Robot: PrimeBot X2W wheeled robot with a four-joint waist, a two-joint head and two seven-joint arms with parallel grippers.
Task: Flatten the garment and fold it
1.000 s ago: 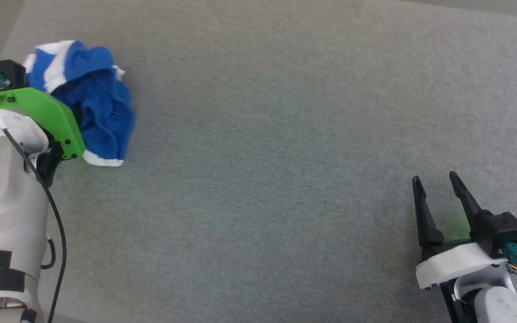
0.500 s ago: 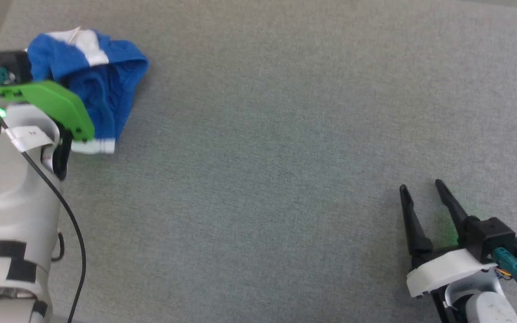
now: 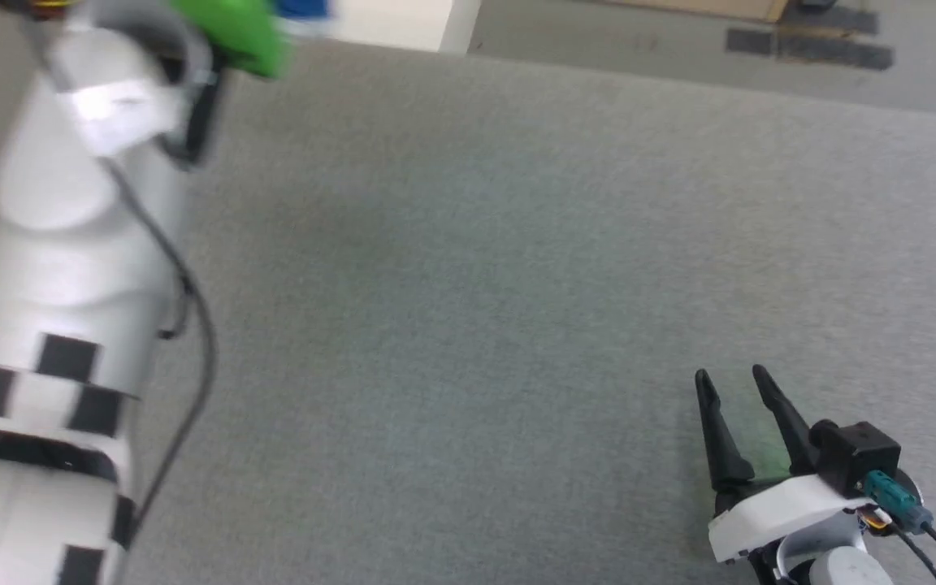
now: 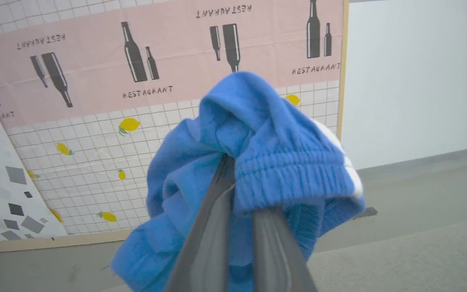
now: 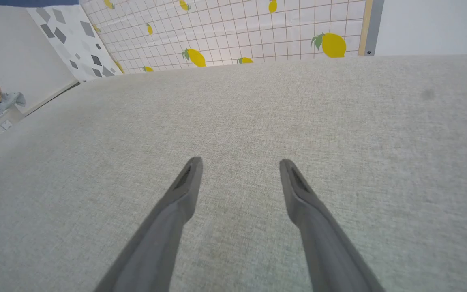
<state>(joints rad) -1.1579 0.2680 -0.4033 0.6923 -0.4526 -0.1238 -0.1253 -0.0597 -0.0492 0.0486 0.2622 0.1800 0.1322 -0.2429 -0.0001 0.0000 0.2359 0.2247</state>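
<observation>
Soft, limp garment (image 4: pixel 176 190) bunched in closed left claw (image 4: pixel 236 180) at frame centre; regrip along ribbed waistband (image 4: pixel 290 172) advised; right claw (image 3: pixel 732 380) open, empty.

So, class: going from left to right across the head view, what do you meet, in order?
Left forearm → green bracket → a sliver of the blue garment at the top edge → right end effector, open, over the grey surface.
</observation>
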